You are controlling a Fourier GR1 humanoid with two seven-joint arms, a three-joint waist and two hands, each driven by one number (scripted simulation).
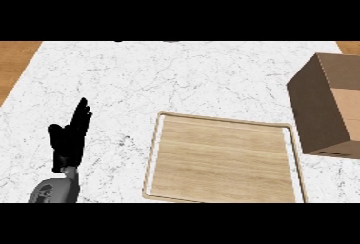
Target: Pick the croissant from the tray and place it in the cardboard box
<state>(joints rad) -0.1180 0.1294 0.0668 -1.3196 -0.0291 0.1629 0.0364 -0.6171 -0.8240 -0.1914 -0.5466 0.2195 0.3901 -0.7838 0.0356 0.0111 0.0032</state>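
Note:
A light wooden tray [158, 157] with a pale raised rim lies on the white marble counter, centre right; nothing lies on its surface. No croissant shows anywhere in the head view. The brown cardboard box [320, 109] stands at the right edge, just beyond the tray's far right corner, cut off by the view's edge; part of its inside shows. My left hand [70, 136] rests at the lower left with straight fingers pointing up, well left of the tray and holding nothing. My right hand is out of sight.
The marble counter [175, 76] stretches wide behind and left of the tray. Strips of wooden floor [15, 59] show past its far left and far right corners.

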